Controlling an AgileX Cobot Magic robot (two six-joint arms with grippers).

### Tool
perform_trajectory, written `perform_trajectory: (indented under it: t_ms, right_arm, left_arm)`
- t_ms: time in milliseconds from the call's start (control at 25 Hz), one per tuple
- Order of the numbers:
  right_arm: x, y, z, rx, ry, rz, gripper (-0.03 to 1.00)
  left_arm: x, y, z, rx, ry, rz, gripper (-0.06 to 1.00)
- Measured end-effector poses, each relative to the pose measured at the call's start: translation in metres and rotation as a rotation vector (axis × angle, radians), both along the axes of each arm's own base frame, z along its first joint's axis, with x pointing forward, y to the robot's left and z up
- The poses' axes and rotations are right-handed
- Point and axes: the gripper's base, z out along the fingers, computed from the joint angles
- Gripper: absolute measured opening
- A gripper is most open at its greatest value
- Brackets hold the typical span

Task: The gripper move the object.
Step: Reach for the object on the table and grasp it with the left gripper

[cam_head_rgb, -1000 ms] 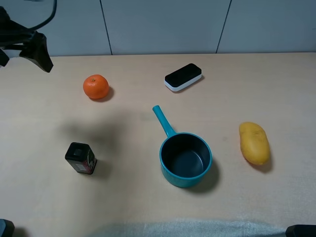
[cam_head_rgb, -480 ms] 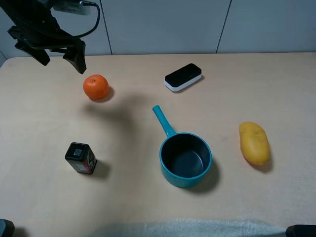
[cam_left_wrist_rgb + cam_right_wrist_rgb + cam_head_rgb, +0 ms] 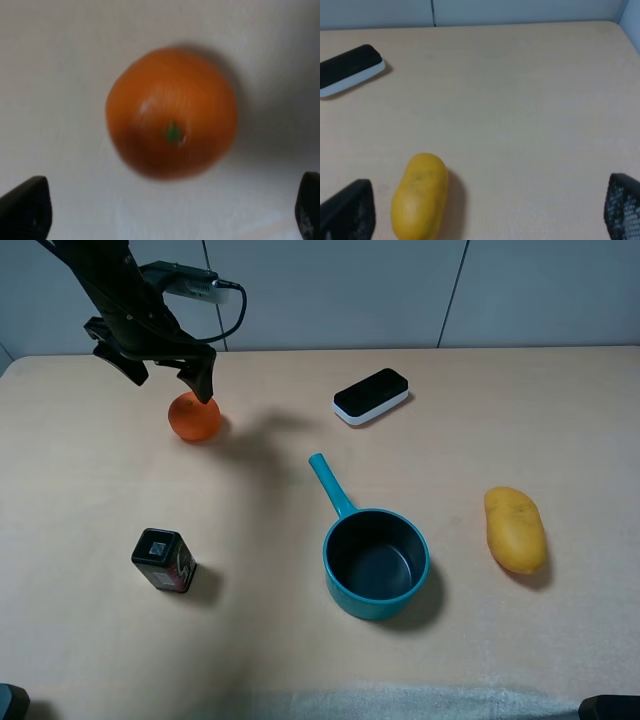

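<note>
**Left claw over the mandarin, high and wrist views.** The left claw [image 3: 170,385] hangs above the far-left part of the bench [image 3: 500,420] with its dark fingers spread wide and nothing between them. The mandarin [image 3: 192,420] sits on the bench directly beneath. In the high view one finger overlaps the fruit's upper edge. In the left wrist view the fruit lies between the two fingertips, clear of both, with its green stem dimple facing the camera. That view is blurred, so the height of the fingers above the fruit cannot be judged.

Surrounding things, all apart from the mandarin:
- A black-topped, white-based block [image 3: 371,396] lies to the right, near the bench's far edge.
- A teal saucepan [image 3: 375,562] stands near the middle, upright, with its handle pointing toward the far left.
- A small dark box [image 3: 162,560] stands on the near-left side.
- An elongated yellow fruit [image 3: 516,530] lies at the right.

The right claw [image 3: 485,215] is also spread open and holds nothing. The yellow fruit and the block appear in its wrist view.
</note>
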Motion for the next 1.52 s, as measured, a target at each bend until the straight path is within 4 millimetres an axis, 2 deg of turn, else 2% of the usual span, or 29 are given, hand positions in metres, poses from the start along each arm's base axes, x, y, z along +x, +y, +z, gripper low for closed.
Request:
perform_trajectory:
  t_ms: [240, 600, 1000, 1280, 1400, 1520]
  right_arm:
    - [0.0, 0.0, 0.0, 0.0, 0.0, 0.0, 0.69]
    - [0.0, 0.0, 0.0, 0.0, 0.0, 0.0, 0.69]
    - [0.0, 0.0, 0.0, 0.0, -0.001, 0.0, 0.69]
    - [0.0, 0.0, 0.0, 0.0, -0.001, 0.0, 0.69]
    - [0.0, 0.0, 0.0, 0.0, -0.001, 0.0, 0.69]
    - [0.0, 0.0, 0.0, 0.0, -0.001, 0.0, 0.69]
  left_arm:
    - [0.011, -0.011, -0.03, 0.008, 0.013, -0.022, 0.99]
    - [0.015, -0.011, -0.056, 0.037, 0.039, -0.04, 0.99]
    - [0.023, -0.014, -0.067, 0.024, -0.03, -0.051, 0.99]
    - [0.022, -0.014, -0.08, 0.023, -0.005, -0.045, 0.99]
    - [0.022, -0.014, -0.08, 0.02, -0.002, -0.042, 0.94]
    - [0.022, -0.014, -0.08, 0.015, 0.006, -0.036, 0.8]
